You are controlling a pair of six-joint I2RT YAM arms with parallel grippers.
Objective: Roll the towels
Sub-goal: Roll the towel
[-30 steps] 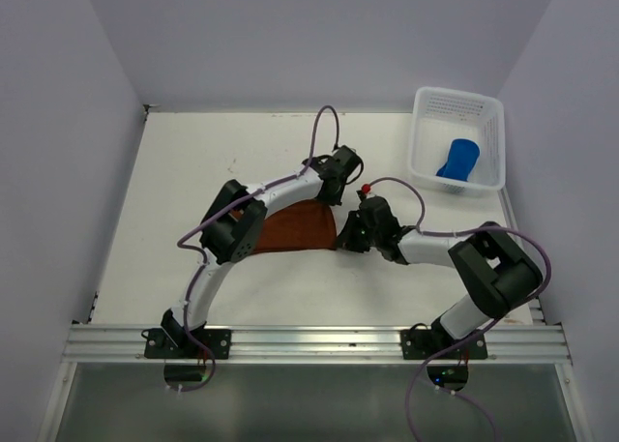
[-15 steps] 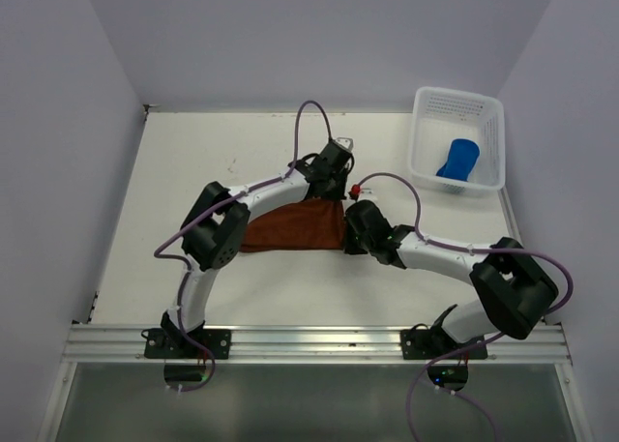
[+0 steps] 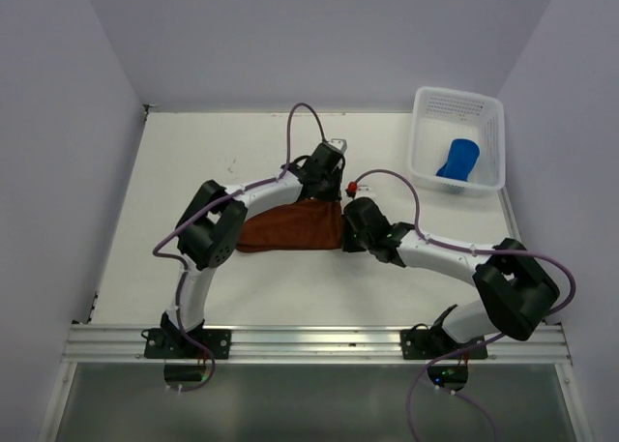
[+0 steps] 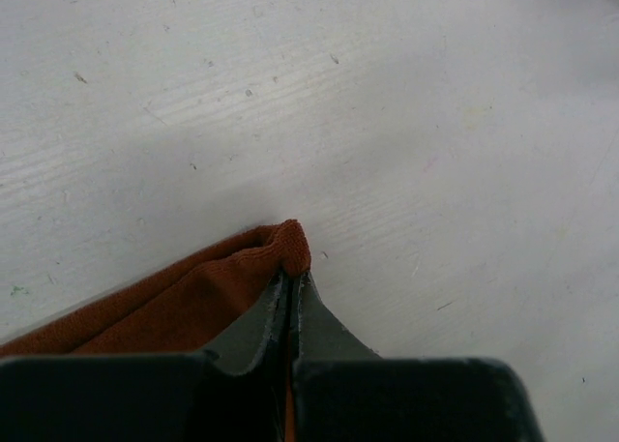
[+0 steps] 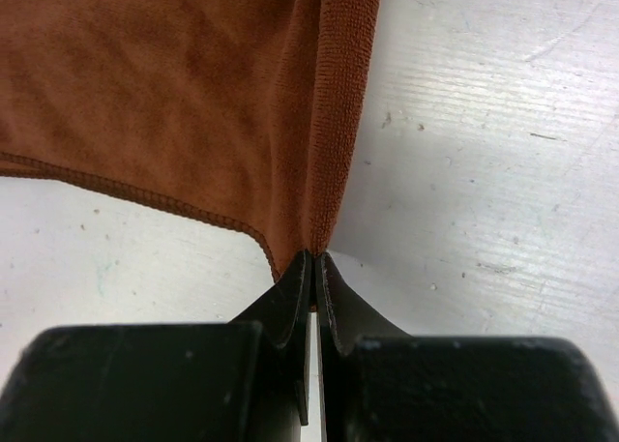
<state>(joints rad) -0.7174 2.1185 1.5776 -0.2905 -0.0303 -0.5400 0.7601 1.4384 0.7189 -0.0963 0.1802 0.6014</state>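
White scuffed tabletop (image 3: 184, 171) is seen from above, with a metal rail (image 3: 309, 343) along its near edge.

Left tool (image 4: 290, 276) is pressed together, pinching one corner of the rust-brown soft cloth towel (image 3: 290, 229). In the left wrist view the corner is bunched into a small nub just past the fingertips. The cloth falls away to the left below it.

The rust-brown towel is spread out near the middle of the tabletop, between the two arms, partly covered by the left arm's forearm. Its right edge is held at both ends: far corner by the left tool, near corner by the right. Whether the held edge is lifted off the tabletop cannot be told.

Right tool (image 5: 312, 263) is pressed together too, pinching the towel's near right corner. In the right wrist view the folded edge runs up from the fingertips.

Purple cables (image 3: 397, 183) are looped over both arms.

White perforated plastic basket (image 3: 418, 123) is placed at the far right corner of the tabletop, well apart from both tools. Bright royal blue cloth towel (image 3: 457, 159) is lying inside it, rolled into a short cylinder.
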